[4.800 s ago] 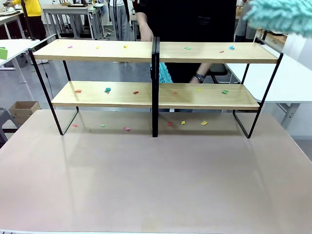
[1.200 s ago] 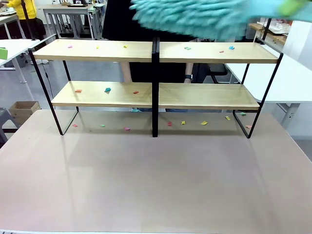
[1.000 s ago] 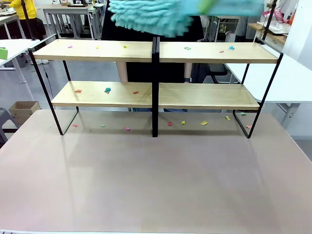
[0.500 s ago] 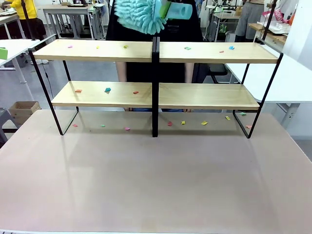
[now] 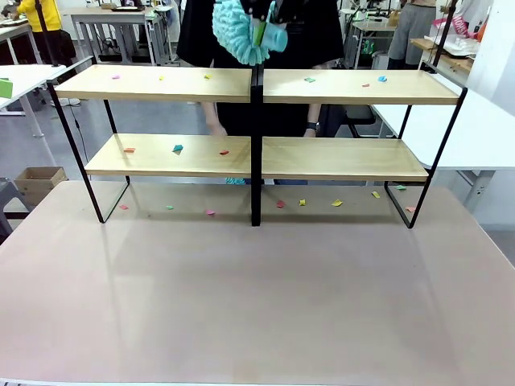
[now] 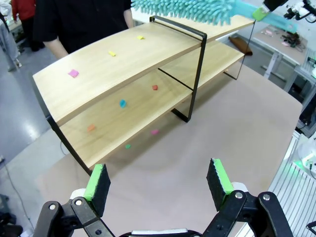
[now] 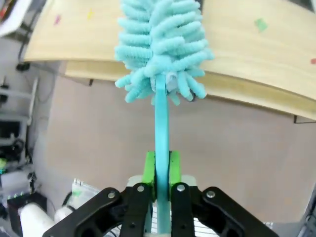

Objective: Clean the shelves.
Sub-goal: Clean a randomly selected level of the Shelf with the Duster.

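The shelves (image 5: 161, 84) stand at the table's far side, two tiers of light wooden boards on a black frame with a central post (image 5: 256, 145). Small coloured paper scraps (image 5: 178, 149) lie on both upper boards and the lower left board; the lower right board (image 5: 338, 158) is bare. My right gripper (image 7: 161, 168) is shut on the handle of a fluffy teal duster (image 7: 160, 44), held above the upper tier near the central post, duster (image 5: 240, 28). My left gripper (image 6: 158, 180) hangs open above the table, facing the shelves' (image 6: 123, 74) left end.
A person in black (image 5: 257, 48) stands behind the shelves, one hand (image 5: 216, 129) low behind the left boards. Several scraps (image 5: 302, 203) lie on the table (image 5: 257, 305) under the shelves. White tables stand at both sides, a cardboard box (image 5: 36, 181) on the floor at left.
The duster has swung from the right end leftward above the upper tier to the central post, turning end-on. Scraps have gone from the lower right board, more lying on the table at right.
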You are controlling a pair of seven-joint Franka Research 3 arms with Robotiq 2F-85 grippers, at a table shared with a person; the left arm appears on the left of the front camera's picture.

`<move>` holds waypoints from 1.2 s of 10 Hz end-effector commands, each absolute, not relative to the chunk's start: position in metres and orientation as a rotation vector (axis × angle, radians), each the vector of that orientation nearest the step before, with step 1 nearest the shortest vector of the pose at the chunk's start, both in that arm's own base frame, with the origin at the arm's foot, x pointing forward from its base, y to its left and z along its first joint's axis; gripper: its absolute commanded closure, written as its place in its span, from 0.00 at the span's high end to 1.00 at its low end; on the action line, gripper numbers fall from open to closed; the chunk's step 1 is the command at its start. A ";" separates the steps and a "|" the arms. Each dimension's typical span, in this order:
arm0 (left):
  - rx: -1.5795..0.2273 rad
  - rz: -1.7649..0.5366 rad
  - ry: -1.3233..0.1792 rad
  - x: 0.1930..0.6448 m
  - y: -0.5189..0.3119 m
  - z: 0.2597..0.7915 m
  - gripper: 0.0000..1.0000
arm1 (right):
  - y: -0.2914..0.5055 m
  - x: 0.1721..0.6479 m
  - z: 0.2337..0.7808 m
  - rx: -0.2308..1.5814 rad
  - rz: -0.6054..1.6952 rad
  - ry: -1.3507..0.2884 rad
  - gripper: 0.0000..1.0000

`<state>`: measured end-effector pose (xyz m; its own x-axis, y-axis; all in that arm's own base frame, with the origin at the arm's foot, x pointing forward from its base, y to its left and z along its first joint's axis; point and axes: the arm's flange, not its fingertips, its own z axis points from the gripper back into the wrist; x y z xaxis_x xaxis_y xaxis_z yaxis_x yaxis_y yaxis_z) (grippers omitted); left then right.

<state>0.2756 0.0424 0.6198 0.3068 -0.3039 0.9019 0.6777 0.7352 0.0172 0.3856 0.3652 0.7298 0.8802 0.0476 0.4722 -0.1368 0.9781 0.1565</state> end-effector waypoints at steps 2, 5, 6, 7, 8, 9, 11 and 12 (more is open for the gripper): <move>-0.395 -0.667 -1.071 0.275 0.041 0.619 1.00 | 0.413 0.403 0.708 0.166 -0.013 -0.517 0.12; -0.395 -0.667 -1.071 0.275 0.041 0.619 1.00 | 0.450 0.400 0.696 0.211 0.093 -0.414 0.12; -0.395 -0.667 -1.071 0.275 0.041 0.619 1.00 | 0.462 0.402 0.692 0.204 0.116 -0.387 0.12; -0.395 -0.667 -1.071 0.275 0.041 0.619 1.00 | 0.474 0.405 0.691 0.229 0.150 -0.368 0.12; -0.395 -0.667 -1.071 0.275 0.041 0.619 1.00 | 0.488 0.409 0.695 0.274 0.192 -0.367 0.12; -0.395 -0.667 -1.071 0.275 0.041 0.619 1.00 | 0.501 0.416 0.703 0.329 0.244 -0.354 0.12; -0.395 -0.667 -1.071 0.275 0.041 0.619 1.00 | 0.523 0.428 0.712 0.413 0.338 -0.277 0.12; -0.395 -0.667 -1.071 0.275 0.041 0.619 1.00 | 0.526 0.429 0.708 0.427 0.384 -0.230 0.12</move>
<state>0.2756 0.0423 0.6198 0.3067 -0.3041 0.9019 0.6778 0.7350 0.0174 0.4189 0.5182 0.6947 0.9049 0.2434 0.3492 -0.3641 0.8676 0.3388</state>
